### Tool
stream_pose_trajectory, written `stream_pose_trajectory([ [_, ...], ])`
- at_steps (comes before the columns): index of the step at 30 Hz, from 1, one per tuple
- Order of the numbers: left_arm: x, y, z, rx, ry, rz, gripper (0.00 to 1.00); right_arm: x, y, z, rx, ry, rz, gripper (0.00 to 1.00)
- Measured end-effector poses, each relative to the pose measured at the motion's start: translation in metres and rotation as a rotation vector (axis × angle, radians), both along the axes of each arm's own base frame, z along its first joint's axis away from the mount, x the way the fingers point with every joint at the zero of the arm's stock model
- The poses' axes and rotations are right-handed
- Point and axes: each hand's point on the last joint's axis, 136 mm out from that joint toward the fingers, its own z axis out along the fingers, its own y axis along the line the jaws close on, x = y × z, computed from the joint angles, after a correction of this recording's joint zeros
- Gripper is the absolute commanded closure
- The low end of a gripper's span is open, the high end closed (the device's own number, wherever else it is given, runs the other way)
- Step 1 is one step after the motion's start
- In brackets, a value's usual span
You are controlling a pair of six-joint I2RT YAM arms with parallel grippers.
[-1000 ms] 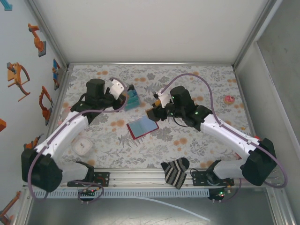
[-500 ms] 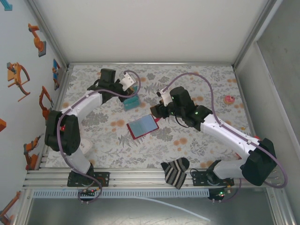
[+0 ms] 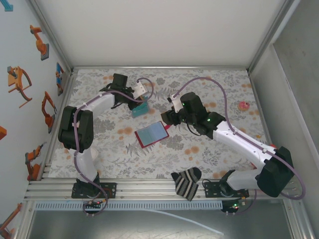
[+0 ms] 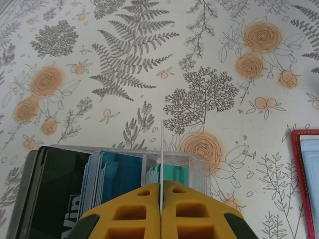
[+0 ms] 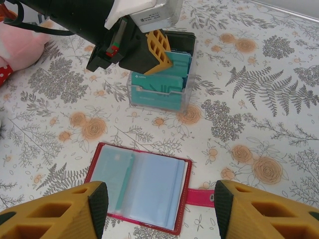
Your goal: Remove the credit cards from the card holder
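One teal credit card [image 5: 110,169] sits in the left-page slot of the card holder [image 5: 149,185], a thin teal strip showing by the fold. Can't tell if the right page has any. The holder lies open & flat, blue-grey inside up, red tab [image 5: 199,197] sticking out sideways, mid-way betw. the arms on the tabletop [image 5: 259,99]. A 2nd teal card [image 5: 178,62] is pinched in the left hand [image 4: 162,191], fingers closed tight on it w/ no gap, right over the clear box [image 5: 158,99] holding several teal cards upright, just beyond the holder. Handling, my read: cards are v. light, thin, stiff but springy, w/ slick faces. Flush in a slot there's nothing to grab from above, so take whatever edge is exposed & slide along the slot, not straight up. Pinch the faces near one edge w/ light force, as too much may bow it. The holder is soft & light too, so it prob. drags along unless sth pins the cover or tab. The right hand [image 5: 159,201] hovers above the holder, fingers spread wide, nothing in it. The floral cloth likely gives some grip. A striped sock [image 3: 186,183] lies at the near edge, well apart.
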Motion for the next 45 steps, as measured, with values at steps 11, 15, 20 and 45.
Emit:
stream_pose_trajectory([
  [11,-0.008,0.004,-0.012,0.001,0.056,-0.019,1.00,0.001,0.001,-0.007,-0.010,0.015,-0.002,0.42],
  [15,-0.009,0.004,-0.014,0.003,0.065,-0.022,1.00,0.001,0.001,-0.007,-0.010,0.015,-0.002,0.42],
  [20,-0.008,0.004,-0.019,0.007,0.076,-0.022,1.00,0.001,0.001,-0.007,-0.009,0.016,-0.002,0.42],
  [45,-0.001,0.005,-0.023,0.023,0.106,-0.016,0.75,0.000,0.003,-0.007,-0.004,0.022,0.010,0.42],
])
